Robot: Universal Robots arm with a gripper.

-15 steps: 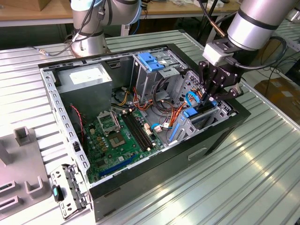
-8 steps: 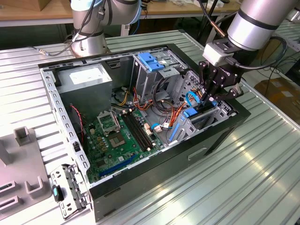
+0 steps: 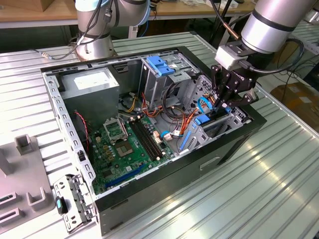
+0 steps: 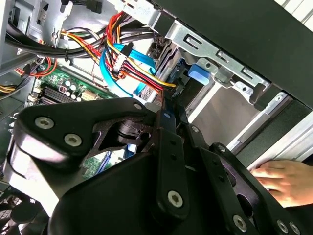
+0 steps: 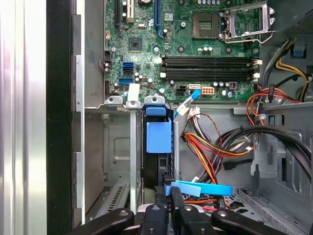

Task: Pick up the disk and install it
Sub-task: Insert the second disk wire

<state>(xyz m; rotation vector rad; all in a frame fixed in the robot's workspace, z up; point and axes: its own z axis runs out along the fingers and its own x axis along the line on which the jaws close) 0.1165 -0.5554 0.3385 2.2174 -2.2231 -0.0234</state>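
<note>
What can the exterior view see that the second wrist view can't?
Exterior view's extras: the silver arm and the grey power box. Second wrist view's extra: a person's hand. Both share the claw, the green board, the coloured wires and the disk's blue tab.

no text or label can be read except the claw's ROBOTIQ logo — other print too small.

The silver arm (image 3: 269, 22) slants down from the exterior view's upper right, its black wrist pointing steeply downward. The hand (image 3: 219, 102) hangs low, its slim dark fingers (image 5: 175, 208) drawn close together. A person's hand (image 4: 286, 181) rests flat nearby.
</note>
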